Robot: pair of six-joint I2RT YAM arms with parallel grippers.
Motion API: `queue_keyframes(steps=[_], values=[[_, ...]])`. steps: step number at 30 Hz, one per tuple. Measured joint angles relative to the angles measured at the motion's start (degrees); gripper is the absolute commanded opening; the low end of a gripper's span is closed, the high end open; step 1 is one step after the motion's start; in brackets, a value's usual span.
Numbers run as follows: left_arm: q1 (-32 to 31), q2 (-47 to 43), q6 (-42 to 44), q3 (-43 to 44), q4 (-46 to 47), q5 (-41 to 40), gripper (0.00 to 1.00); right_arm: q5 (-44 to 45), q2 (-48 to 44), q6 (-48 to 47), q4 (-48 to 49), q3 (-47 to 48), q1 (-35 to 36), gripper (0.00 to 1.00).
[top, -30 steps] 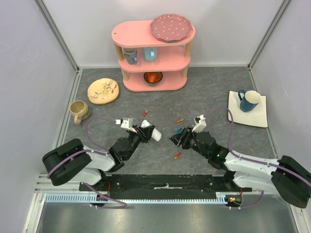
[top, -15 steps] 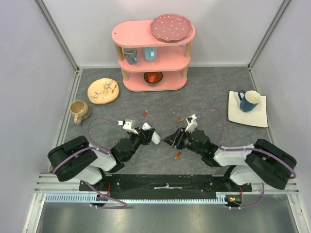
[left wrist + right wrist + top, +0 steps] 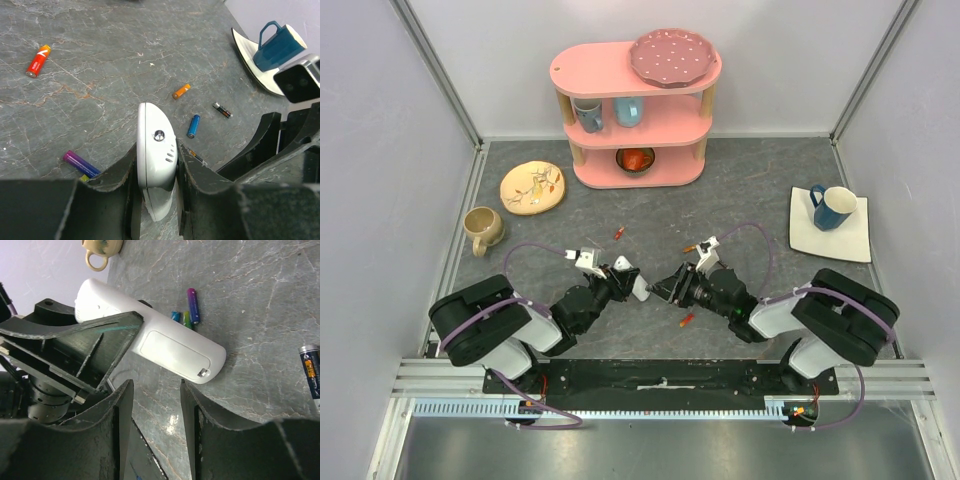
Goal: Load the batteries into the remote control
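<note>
Edging closer to remote control vs earlier, R claw released, L claw clenched on it.

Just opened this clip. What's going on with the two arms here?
The left arm's fingers are clamped on the white remote control, apparently raised off the table, its back turned toward the right arm. The battery cover looks closed. The right arm's fingers are open and empty, close to the remote's end. The batteries lie loose on the table, none picked up.
</note>
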Motion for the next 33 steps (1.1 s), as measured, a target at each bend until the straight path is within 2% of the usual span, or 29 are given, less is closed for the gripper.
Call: queue_keyframes(steps=[12,33], values=[[-0.07,1.29,-0.02,-0.07,1.79,0.0,0.02,-1.25,10.54,3.91,10.12,-0.04,0.0,0.5],[-0.44,1.29,0.0,-0.79,2.69,-0.15,0.02,-1.51,16.11,6.01,16.26,-1.31,0.0,0.48]])
